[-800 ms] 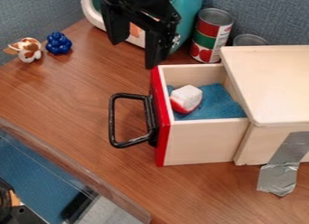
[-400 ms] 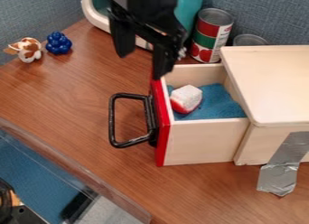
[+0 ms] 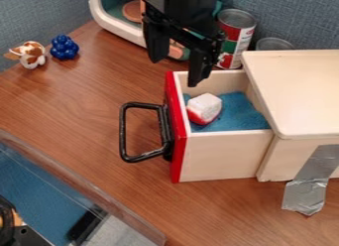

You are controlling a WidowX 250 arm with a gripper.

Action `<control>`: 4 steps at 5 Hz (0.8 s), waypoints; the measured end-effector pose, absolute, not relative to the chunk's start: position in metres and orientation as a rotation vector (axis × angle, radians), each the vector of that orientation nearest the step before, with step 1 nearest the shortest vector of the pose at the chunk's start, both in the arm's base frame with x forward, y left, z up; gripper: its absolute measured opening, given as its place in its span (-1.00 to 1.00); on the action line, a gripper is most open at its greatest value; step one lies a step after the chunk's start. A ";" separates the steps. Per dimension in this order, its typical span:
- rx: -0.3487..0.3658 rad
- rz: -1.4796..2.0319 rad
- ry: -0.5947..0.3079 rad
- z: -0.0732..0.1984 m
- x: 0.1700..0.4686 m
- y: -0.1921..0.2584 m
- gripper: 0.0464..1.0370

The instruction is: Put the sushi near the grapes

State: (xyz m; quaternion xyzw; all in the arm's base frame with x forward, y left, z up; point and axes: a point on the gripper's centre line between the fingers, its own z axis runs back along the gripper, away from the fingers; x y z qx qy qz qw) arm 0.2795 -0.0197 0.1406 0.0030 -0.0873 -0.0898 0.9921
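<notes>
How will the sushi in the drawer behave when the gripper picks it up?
The sushi looks like one compact block, so it probably keeps its shape. Its flat faces suggest it is unlikely to roll. Leaning on the blue cloth, it may tip slightly.

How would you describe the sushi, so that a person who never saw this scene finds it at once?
Find the wooden box with its drawer pulled open, showing a red front and black handle. Inside that drawer, on the blue lining, lies the sushi. It is a block, white above and red below, while the lining is plain blue.
</notes>
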 end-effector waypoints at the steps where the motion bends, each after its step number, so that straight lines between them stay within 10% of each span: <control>1: 0.002 -0.179 -0.180 0.138 0.291 -0.023 0.92; 4: 0.045 -0.236 -0.158 0.108 0.309 -0.034 0.93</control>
